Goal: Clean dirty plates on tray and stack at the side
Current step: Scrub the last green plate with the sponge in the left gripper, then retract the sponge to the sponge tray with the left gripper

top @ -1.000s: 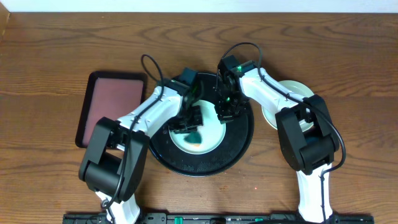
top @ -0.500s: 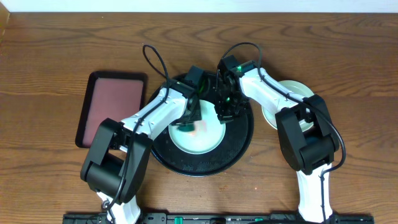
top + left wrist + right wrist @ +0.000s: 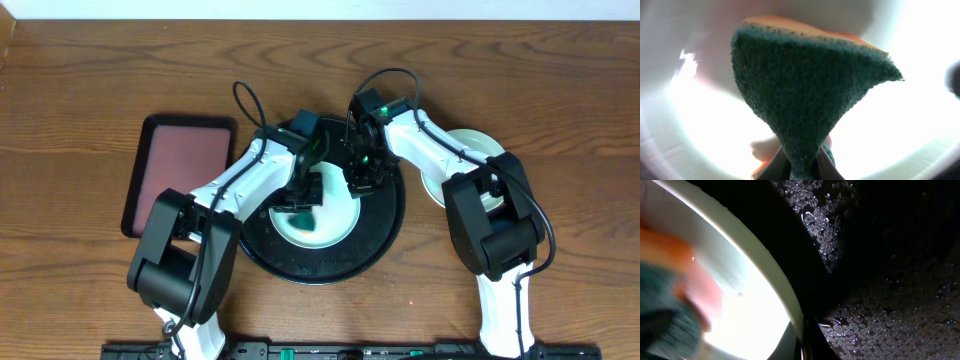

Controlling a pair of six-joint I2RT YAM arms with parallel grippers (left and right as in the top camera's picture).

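Observation:
A light teal plate lies on the round black tray. My left gripper is shut on a green and orange sponge, which presses on the plate's inner face. A reddish smear shows beside the sponge. From the upper right, my right gripper is shut on the plate's rim, with the rim between its jaws at the bottom of the right wrist view. The wet tray floor lies beside it. A pale yellow plate rests off the tray at the right, partly hidden by the right arm.
A rectangular black-rimmed tray with a reddish-brown inside lies on the wooden table left of the round tray. Both arms cross over the round tray's upper half. Cables loop above each wrist.
The left gripper with the sponge made only small moves over the plate. The right gripper has kept its hold on the rim.

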